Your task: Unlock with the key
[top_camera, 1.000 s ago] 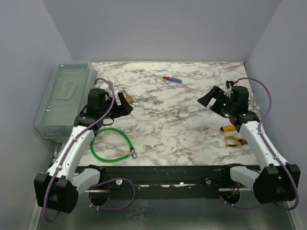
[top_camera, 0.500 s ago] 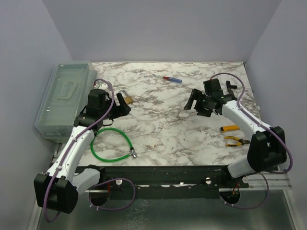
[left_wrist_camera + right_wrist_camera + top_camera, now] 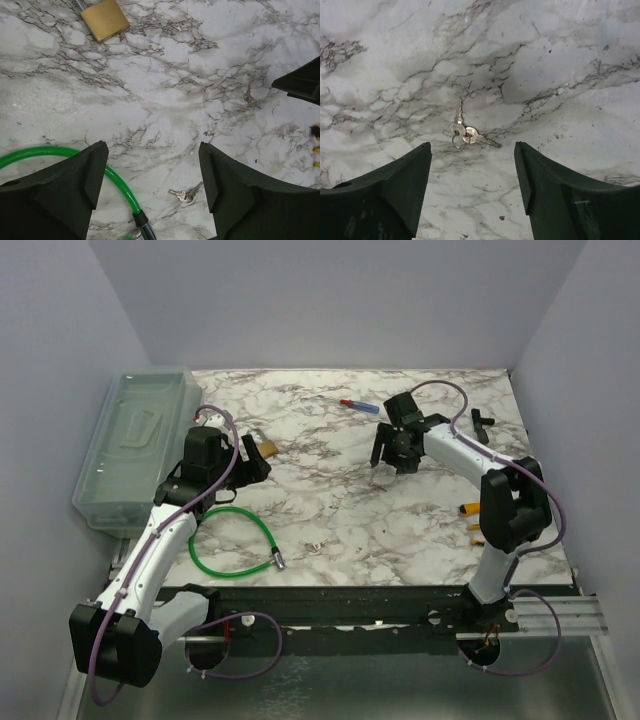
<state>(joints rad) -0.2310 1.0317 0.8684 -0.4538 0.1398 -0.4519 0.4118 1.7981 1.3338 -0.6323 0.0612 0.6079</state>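
Both tools stand released, the right tool [image 3: 472,187] hovering over the tiny pale silvery metal keys [image 3: 462,131] lying flat on the marbled counter [image 3: 570,60], where closing fingers could skid them away.

Bare marble [image 3: 560,60] all around the key [image 3: 462,131]

The marble table [image 3: 330,510] carries a padlock [image 3: 105,19], green cable [image 3: 232,545], keys [image 3: 462,131], screwdriver [image 3: 360,405], and possibly pliers [image 3: 472,528].
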